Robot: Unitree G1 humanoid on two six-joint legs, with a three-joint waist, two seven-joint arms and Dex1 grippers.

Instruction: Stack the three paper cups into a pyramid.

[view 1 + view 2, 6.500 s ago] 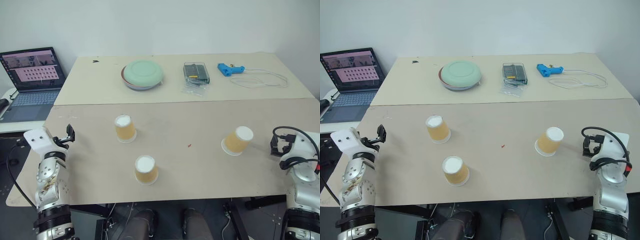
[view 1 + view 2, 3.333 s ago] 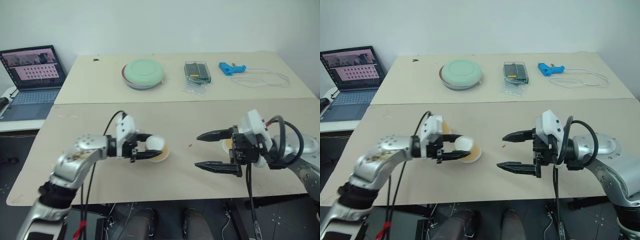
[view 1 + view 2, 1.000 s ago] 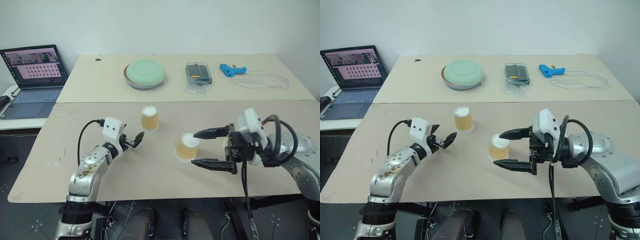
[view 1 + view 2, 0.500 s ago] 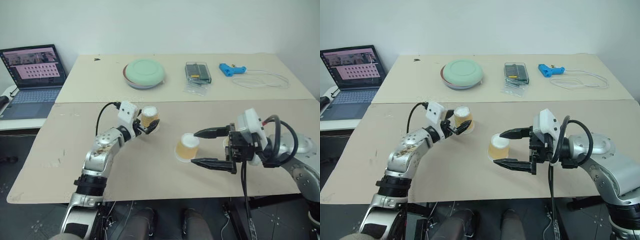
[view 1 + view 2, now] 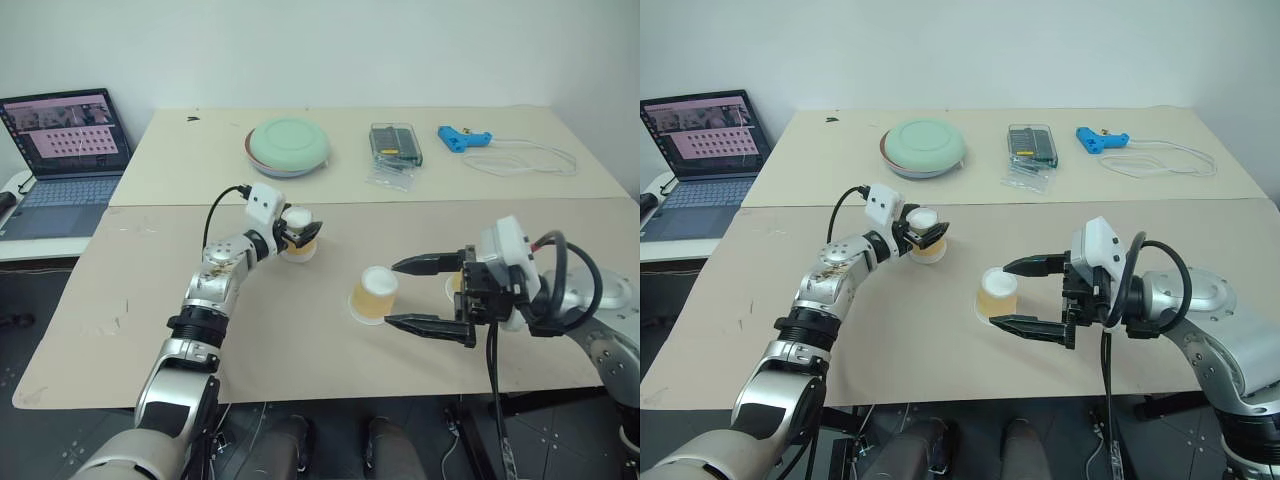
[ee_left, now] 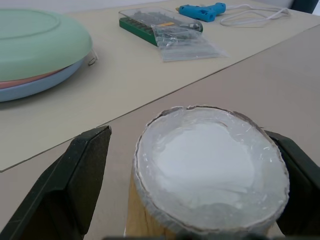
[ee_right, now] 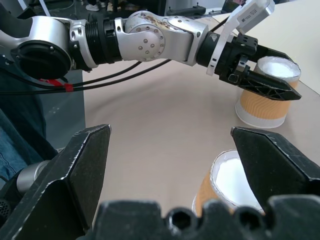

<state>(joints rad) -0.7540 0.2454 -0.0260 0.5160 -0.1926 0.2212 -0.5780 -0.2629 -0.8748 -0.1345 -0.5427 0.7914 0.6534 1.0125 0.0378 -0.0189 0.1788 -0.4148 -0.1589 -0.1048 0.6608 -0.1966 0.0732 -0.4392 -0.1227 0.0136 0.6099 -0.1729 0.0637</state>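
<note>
The left gripper (image 5: 927,234), jaws spread, straddles a light, crushable cup (image 5: 926,240) (grip mid-wall, gently); the right gripper (image 5: 1025,296) gapes empty.

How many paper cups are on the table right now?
3. One cup stands between the left gripper's open fingers, one mid-table at the right gripper's fingertips, one mostly hidden behind that gripper.
</note>
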